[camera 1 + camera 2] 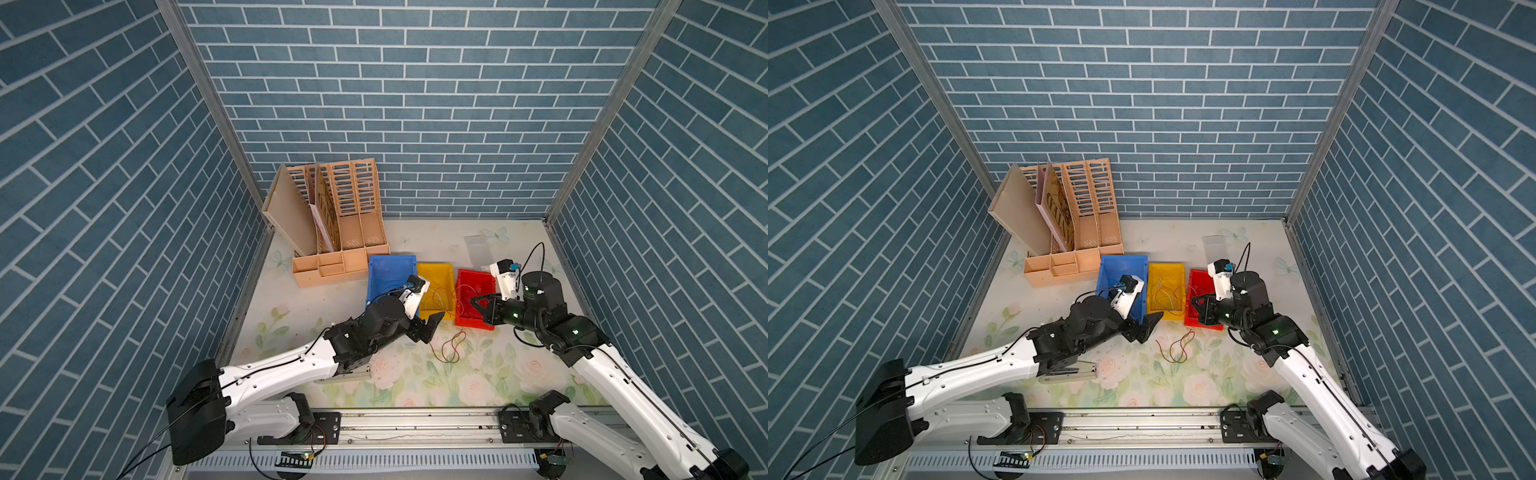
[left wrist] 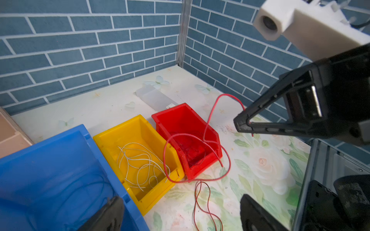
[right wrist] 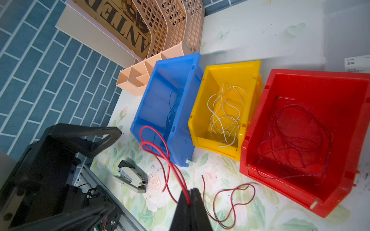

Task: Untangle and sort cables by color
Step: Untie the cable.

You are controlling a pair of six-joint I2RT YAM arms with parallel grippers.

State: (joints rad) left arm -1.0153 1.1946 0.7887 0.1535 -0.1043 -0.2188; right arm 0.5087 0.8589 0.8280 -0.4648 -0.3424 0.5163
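Blue, yellow and red bins stand in a row. Whitish cables lie in the yellow bin, thin blue cables in the blue bin, dark red ones in the red bin. My right gripper is shut on a red cable, which loops over the red and yellow bins' front rims. A red-brown cable lies loose on the table in front of the bins. My left gripper stands open and empty above the table by the yellow bin's front corner.
A peach file organizer holding a board stands at the back left, against the blue bin. A stapler lies under the left arm. A clear plastic box lies behind the red bin. Brick-patterned walls enclose three sides.
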